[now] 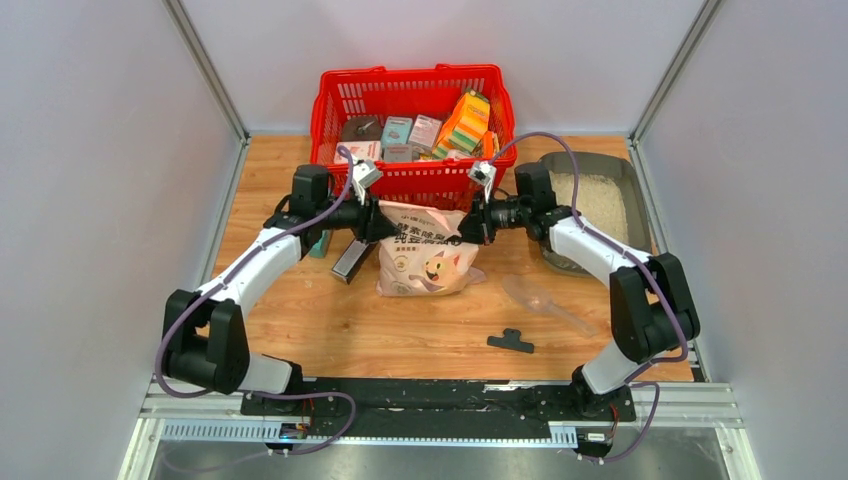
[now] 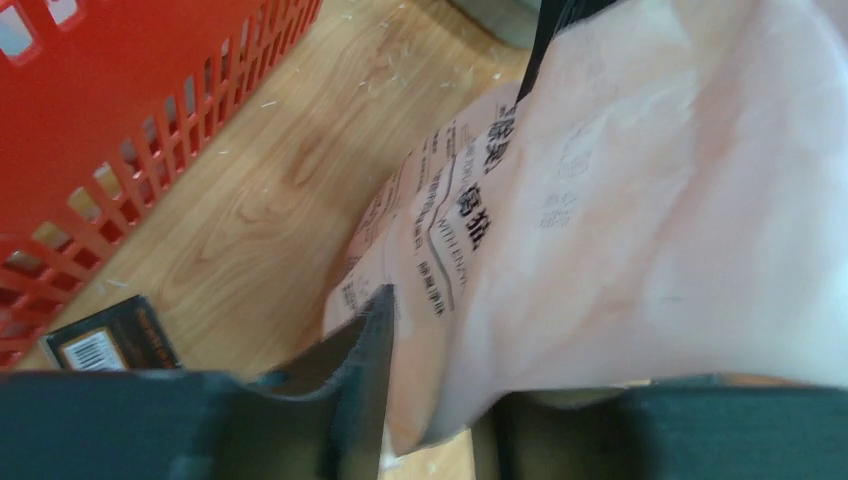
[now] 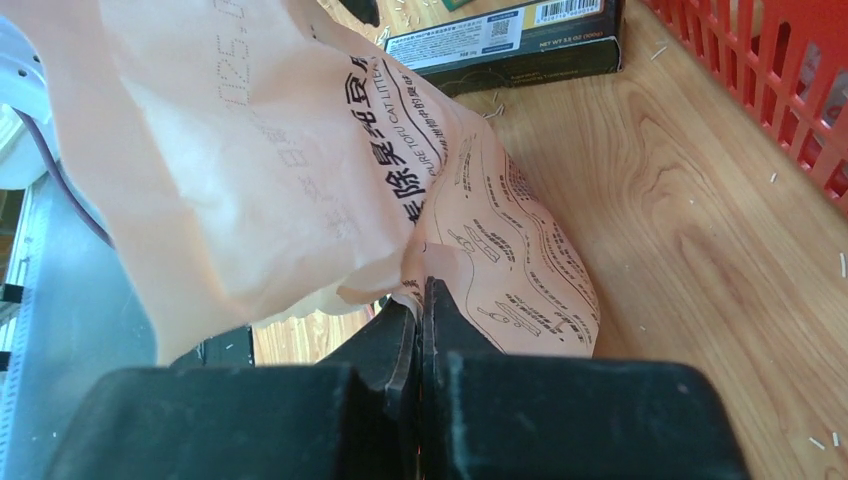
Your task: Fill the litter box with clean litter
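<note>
Pale grey walls (image 1: 100,200) enclose a wooden worktop (image 1: 300,330). At its far right corner lies the shallow grey-brown plastic litter box (image 1: 598,160), flat, with its long axis running near to far. Pale beige-white granules of clean litter (image 1: 598,205) cover its floor. The box is right of the right hand (image 1: 466,228) and apart from it, with that arm's forearm crossing its near left corner. The right hand is closed flat on a fold at the right edge of the pinkish-cream bag (image 1: 425,265) printed with a cartoon cat, which stands at the middle of the worktop. The left hand (image 1: 385,225) has its fingers apart, with the bag's upper left edge between them. A red mesh basket (image 1: 415,85) stands just beyond both hands, well left of the litter box. A clear plastic scoop (image 1: 545,300) lies near the box's near end.
</note>
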`<state>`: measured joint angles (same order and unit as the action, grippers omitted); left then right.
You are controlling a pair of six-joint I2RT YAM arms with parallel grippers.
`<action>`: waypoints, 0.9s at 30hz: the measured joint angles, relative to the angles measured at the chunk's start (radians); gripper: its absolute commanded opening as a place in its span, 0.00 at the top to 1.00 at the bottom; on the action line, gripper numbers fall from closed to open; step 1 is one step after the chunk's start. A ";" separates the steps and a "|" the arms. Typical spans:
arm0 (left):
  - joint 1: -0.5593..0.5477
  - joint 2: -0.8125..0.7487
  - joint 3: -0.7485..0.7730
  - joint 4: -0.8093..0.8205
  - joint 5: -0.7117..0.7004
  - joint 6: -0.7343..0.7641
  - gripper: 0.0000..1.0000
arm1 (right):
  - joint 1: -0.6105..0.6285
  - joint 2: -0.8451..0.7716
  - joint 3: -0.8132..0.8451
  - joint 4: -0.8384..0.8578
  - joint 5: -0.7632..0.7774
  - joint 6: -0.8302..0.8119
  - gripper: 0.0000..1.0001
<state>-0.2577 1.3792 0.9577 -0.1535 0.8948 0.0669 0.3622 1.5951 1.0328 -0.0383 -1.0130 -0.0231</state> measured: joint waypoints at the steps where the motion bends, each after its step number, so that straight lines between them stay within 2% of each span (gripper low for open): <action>1: -0.005 0.008 0.000 0.031 -0.001 -0.039 0.78 | 0.000 0.003 0.004 -0.004 0.000 0.006 1.00; 3: -0.010 0.018 0.000 0.063 -0.002 -0.106 0.94 | -0.001 0.006 0.010 -0.013 0.000 0.020 1.00; 5: -0.010 0.019 -0.002 0.062 -0.001 -0.153 1.00 | -0.006 0.006 0.013 -0.025 -0.003 0.039 1.00; 10: 0.016 -0.021 -0.039 0.047 -0.028 -0.283 1.00 | -0.023 0.006 0.015 -0.042 -0.041 0.105 1.00; 13: 0.032 -0.072 -0.064 -0.015 -0.024 -0.344 1.00 | -0.029 0.006 0.028 -0.084 -0.087 0.125 1.00; 19: 0.039 -0.039 -0.028 -0.155 0.075 -0.411 1.00 | -0.027 0.010 0.051 -0.213 -0.150 0.150 1.00; 22: 0.052 0.011 -0.017 -0.180 0.119 -0.515 1.00 | -0.031 0.035 0.056 -0.238 -0.181 0.194 1.00; 27: 0.063 0.026 -0.083 -0.158 0.195 -0.697 1.00 | -0.031 0.082 0.056 -0.234 -0.246 0.339 1.00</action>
<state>-0.1947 1.4055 0.8749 -0.3115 1.0901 -0.6300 0.3313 1.6768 1.0893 -0.2726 -1.2594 0.3161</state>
